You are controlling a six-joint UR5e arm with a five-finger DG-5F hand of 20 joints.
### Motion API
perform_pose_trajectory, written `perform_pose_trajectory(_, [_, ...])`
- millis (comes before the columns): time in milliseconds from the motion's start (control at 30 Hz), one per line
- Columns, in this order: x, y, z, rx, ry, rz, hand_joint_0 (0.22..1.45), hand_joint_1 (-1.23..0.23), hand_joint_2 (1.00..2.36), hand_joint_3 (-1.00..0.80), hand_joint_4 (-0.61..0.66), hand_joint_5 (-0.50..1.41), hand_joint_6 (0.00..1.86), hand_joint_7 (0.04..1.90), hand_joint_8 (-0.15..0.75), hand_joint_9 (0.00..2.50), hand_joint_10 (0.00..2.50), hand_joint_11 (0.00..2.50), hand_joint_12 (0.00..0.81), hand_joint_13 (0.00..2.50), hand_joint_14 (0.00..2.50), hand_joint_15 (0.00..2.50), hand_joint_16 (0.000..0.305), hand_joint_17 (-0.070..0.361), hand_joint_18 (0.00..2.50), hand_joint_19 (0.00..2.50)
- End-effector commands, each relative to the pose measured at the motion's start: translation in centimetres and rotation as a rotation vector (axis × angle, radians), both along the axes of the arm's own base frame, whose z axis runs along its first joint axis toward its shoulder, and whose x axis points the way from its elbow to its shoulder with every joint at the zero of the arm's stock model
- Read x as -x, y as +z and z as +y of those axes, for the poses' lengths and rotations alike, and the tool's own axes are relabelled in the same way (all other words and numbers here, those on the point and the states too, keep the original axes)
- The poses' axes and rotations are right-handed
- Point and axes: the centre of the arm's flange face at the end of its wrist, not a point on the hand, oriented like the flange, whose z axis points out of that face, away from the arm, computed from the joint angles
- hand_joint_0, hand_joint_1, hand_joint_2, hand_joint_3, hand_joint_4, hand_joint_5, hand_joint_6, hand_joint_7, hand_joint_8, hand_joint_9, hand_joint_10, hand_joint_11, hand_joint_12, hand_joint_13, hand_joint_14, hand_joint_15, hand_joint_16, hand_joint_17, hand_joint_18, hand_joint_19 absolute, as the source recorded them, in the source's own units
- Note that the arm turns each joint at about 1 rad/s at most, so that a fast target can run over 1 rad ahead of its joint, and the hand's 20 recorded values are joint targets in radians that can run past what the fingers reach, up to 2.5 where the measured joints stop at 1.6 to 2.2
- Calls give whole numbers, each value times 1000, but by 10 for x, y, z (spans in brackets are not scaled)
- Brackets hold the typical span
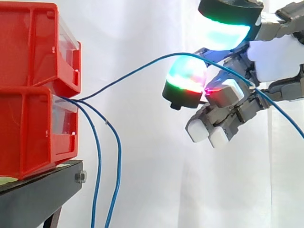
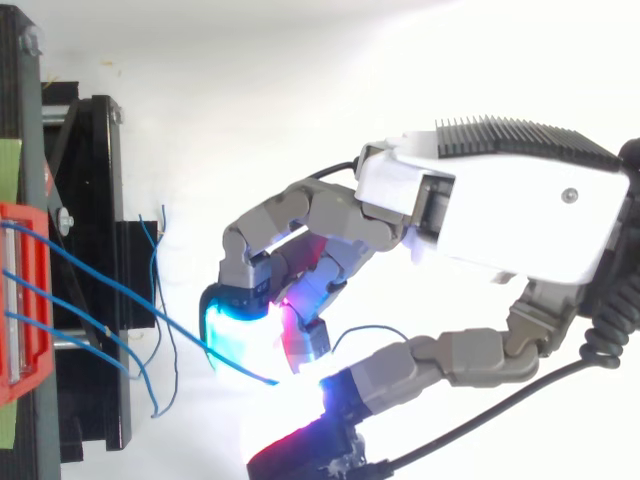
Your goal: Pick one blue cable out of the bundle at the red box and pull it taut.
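Two stacked red bins (image 1: 28,52) stand at the left on a black stand (image 1: 42,190). Thin blue cables come out between the bins. One blue cable (image 1: 118,78) rises in a shallow arc to my hand (image 1: 275,57), which sits to the right of the bins and well clear of them. My fingers are curled and pinch this cable between a green-red glowing pad (image 1: 186,78) and a cyan-white glowing pad (image 1: 223,92). The cable's tail runs down to the right in front of the hand's fingers. From above, the same cable (image 2: 160,318) stretches from the red bin (image 2: 20,300) to the fingertips of my hand (image 2: 500,200).
Two other blue cables (image 1: 98,156) hang down from the bins beside the stand's edge. In the top view their loose ends (image 2: 160,260) dangle next to the black stand (image 2: 100,200). A white curtain is behind everything.
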Motion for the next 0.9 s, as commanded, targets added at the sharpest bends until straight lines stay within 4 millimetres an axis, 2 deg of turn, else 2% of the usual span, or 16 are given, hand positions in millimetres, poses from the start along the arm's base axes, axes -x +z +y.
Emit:
perform_pose_trajectory(0, [0,0,0,-5,-1,1,508,-744,1000,-500,101,-80,874,1000,409,1173,11,970,421,786,13,421,52,116,725,425])
perform_pose_trajectory(100, [0,0,0,-5,-1,1,509,-710,1000,-500,79,-73,872,1016,409,1201,12,956,421,794,13,418,51,115,734,424])
perform_pose_trajectory(167, [0,0,0,-5,-1,1,560,-621,1000,-493,48,-64,866,1049,392,1226,12,955,402,800,16,423,48,109,727,436])
perform_pose_trajectory(333, [0,0,0,-4,0,2,573,-545,1012,-334,43,-58,864,1085,392,1255,11,948,399,802,16,435,48,108,718,448])
perform_pose_trajectory(500, [0,0,1,-4,1,2,574,-664,1011,-201,73,-55,860,1149,450,1266,10,948,454,848,12,412,58,130,803,383])
perform_pose_trajectory(867, [0,0,2,-4,3,2,604,-856,1018,-84,103,-63,901,1174,421,1241,11,1000,422,871,14,445,51,116,803,385])
